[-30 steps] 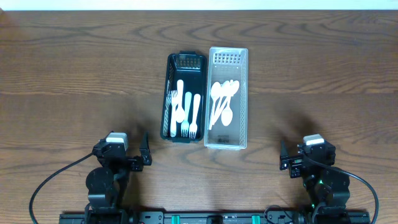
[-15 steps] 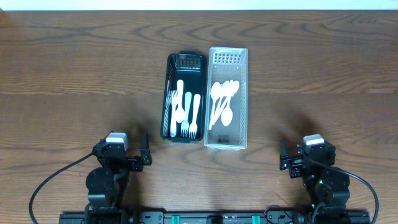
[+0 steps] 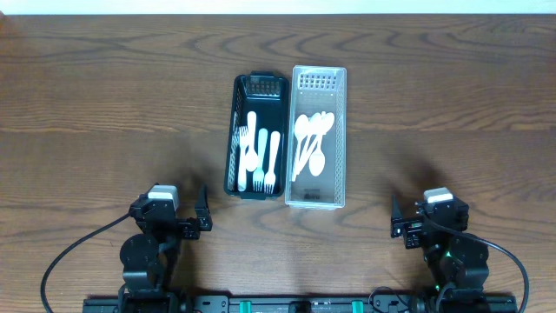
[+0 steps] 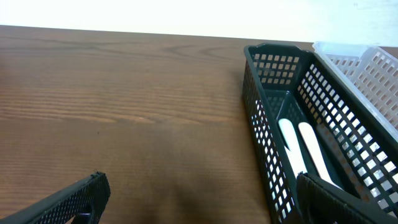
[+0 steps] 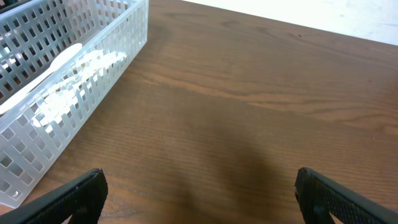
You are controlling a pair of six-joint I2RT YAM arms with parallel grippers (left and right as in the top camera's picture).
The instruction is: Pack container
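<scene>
We judge the packing either finished or not begun, since no loose cutlery lies on the table (image 3: 104,104). The black basket (image 3: 261,80), at the table's centre, holds white forks (image 3: 261,161). The clear basket (image 3: 319,78), touching it at three o'clock, holds white spoons (image 3: 310,143). Our left gripper (image 3: 198,217) at seven o'clock and right gripper (image 3: 400,222) at five o'clock stand released and empty. Any next move calls for reaching toward twelve o'clock.

You face a robotics lab bench: a wood-grain table (image 3: 104,104) with left arm (image 3: 149,248) and right arm (image 3: 450,252) fixed to an equipment rail (image 3: 295,305) at its near edge, black cables (image 3: 69,248) looping out, a black basket (image 3: 261,84) and clear basket (image 3: 319,80) of cutlery at centre, white backdrop (image 3: 278,6) beyond
</scene>
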